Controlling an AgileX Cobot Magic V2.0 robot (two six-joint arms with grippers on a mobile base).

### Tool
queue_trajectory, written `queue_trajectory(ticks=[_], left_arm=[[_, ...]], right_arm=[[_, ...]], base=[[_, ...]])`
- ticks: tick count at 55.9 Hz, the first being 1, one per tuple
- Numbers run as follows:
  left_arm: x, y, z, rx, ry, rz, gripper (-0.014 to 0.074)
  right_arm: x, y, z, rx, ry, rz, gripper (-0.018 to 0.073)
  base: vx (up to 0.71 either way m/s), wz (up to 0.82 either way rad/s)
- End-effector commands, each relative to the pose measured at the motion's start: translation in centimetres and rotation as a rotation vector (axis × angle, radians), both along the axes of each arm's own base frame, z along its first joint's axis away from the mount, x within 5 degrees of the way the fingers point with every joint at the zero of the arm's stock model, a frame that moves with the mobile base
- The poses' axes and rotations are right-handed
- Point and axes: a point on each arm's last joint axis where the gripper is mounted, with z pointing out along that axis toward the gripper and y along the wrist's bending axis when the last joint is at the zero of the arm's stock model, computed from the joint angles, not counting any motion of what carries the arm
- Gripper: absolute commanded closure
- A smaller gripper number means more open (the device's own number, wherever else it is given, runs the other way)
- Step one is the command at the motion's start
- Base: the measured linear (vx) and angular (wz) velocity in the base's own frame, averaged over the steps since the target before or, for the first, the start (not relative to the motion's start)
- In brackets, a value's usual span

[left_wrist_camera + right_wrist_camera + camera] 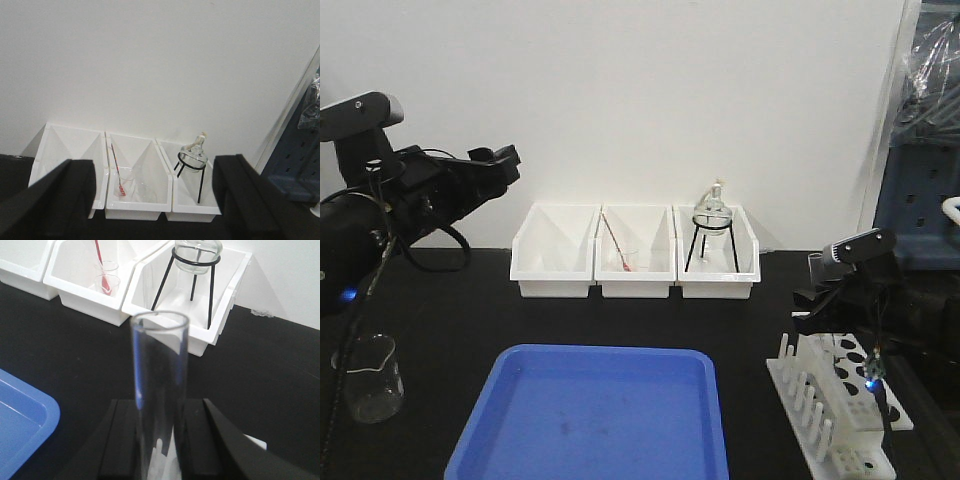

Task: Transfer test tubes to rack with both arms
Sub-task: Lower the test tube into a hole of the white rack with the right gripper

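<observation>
Black counter (470, 310), white wall behind.
Right tool (160, 412): clamped on one test tube (160, 380), upright, open mouth up, above the rack (825, 410) at lower right of the front view.
Step, judged: seat the tube in a hole. Keep it vertical, lower slowly, release only once it bottoms.
Left tool (152, 197): jaws apart, empty, raised at upper left.
Clearances: peg row along the rack's frame-left side. Blue tray (590, 410) near, with a bare counter strip between.
</observation>
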Motion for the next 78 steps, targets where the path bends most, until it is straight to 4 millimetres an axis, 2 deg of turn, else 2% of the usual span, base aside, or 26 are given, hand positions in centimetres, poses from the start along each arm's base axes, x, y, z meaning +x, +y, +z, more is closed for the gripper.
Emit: queue_trajectory(ticks=[1,19,57,67,78], left_arm=[[-1.3,0.7,3.7,-0.05,-0.163,0.022,0.0006],[-1.3,0.8,3.9,-0.056,-0.182,0.026,0.0006],[-1.3,0.8,3.9,-0.055,-0.187,0.026,0.0008],[-1.3,0.8,3.9,-0.056,-0.191,0.027,0.0008],[-1.3,0.8,4.1,-0.063,-0.214,0.032,0.0008]], right_arm=[[-0.3,0.1,4.0,0.065,-0.104,-0.014,0.0568],[-0.6,0.2,2.6,0.073,-0.064,-0.002,0.0567],[-0.6,0.3,2.6,0.052,-0.076,0.014,0.0548],[-0.8,0.3,3.0,0.06,-0.081,0.011,0.0445],[-0.8,0.3,3.3,0.072,-0.081,0.006,0.0214]], base=[[0.0,0.0],[0.0,0.0],[0.0,0.0],[0.0,0.0],[0.0,0.0]])
